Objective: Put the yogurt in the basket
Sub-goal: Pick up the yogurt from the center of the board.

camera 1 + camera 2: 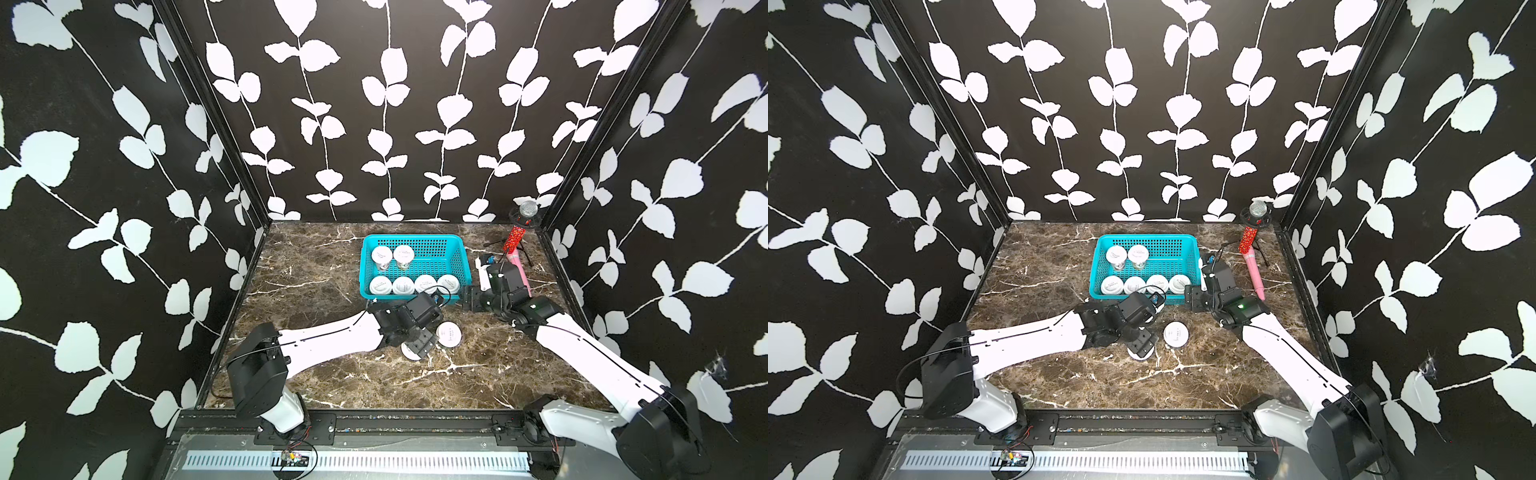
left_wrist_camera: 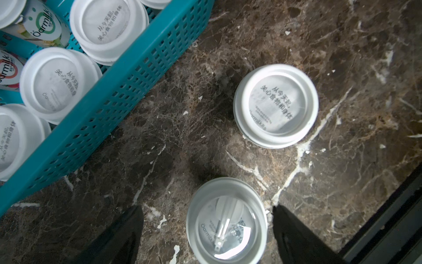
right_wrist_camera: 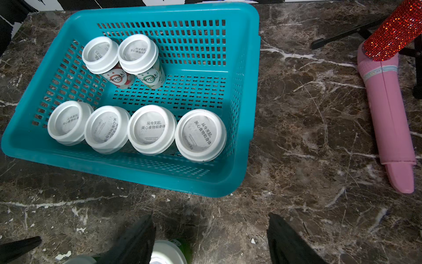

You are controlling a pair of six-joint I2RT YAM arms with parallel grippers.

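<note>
The turquoise basket [image 1: 411,237] [image 1: 1146,237] [image 3: 251,68] stands at the back middle of the marble table, with several white-lidded yogurt cups [image 3: 150,130] upright inside. Two yogurt cups stand on the table in front of it. My left gripper [image 1: 419,343] [image 2: 207,228] hangs open over one yogurt cup [image 2: 226,224] [image 1: 409,353]; this cup sits between the fingers and a gap shows on one side. The other yogurt cup [image 1: 449,334] [image 1: 1176,333] [image 2: 276,105] stands free just beside it. My right gripper [image 1: 471,300] [image 3: 211,219] is open over bare marble off the basket's front right corner.
A pink microphone with a red glitter sleeve [image 1: 517,262] [image 3: 388,114] lies right of the basket, close behind my right wrist. A small black tripod with a silver mic head [image 1: 528,210] stands in the back right corner. Patterned walls enclose three sides.
</note>
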